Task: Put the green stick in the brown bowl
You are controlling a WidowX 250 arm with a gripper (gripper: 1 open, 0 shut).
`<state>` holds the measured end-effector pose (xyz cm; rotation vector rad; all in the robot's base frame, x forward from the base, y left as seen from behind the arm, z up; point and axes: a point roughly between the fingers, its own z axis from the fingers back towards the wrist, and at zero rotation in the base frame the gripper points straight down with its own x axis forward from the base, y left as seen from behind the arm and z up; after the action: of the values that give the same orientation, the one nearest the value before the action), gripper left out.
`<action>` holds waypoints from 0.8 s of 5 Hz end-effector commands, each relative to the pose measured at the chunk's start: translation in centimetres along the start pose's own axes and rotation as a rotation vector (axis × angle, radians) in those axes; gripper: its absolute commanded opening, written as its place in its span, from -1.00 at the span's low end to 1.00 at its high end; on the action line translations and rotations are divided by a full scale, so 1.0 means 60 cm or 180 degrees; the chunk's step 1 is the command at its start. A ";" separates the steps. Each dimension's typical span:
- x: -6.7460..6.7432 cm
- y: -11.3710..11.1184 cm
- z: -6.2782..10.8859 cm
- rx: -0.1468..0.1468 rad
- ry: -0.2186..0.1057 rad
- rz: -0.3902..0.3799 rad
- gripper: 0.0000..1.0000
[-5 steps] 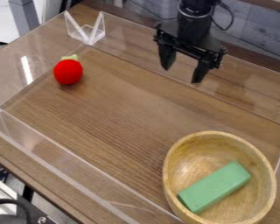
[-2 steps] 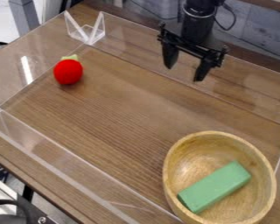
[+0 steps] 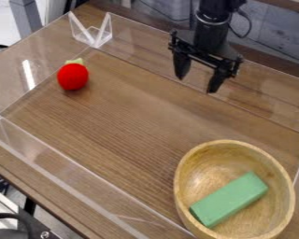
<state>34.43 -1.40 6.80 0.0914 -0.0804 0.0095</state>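
Observation:
The green stick (image 3: 230,200) lies flat inside the brown bowl (image 3: 193,174), toward its lower left side. The bowl rests on the wooden table at the front right. My gripper (image 3: 200,77) hangs at the back of the table, well above and behind the bowl. Its black fingers (image 3: 181,66) stand apart and point down with nothing between them.
A small red strawberry-like ball (image 3: 74,75) sits at the left of the table. Clear plastic walls (image 3: 92,33) ring the wooden surface (image 3: 115,131), with a low clear edge along the front left. Cables and dark gear show at the bottom left corner.
The gripper has shifted slightly to the right at the back of the table. The stick, bowl and red ball have not moved.

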 end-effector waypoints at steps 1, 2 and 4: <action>-0.001 -0.010 0.010 -0.0038 -0.0042 -0.0076 1.00; -0.013 -0.023 0.004 -0.0077 0.0032 -0.0178 1.00; -0.039 -0.050 -0.004 -0.0152 0.0137 -0.0390 1.00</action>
<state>31.53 -4.32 4.59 0.0524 0.0215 -0.1122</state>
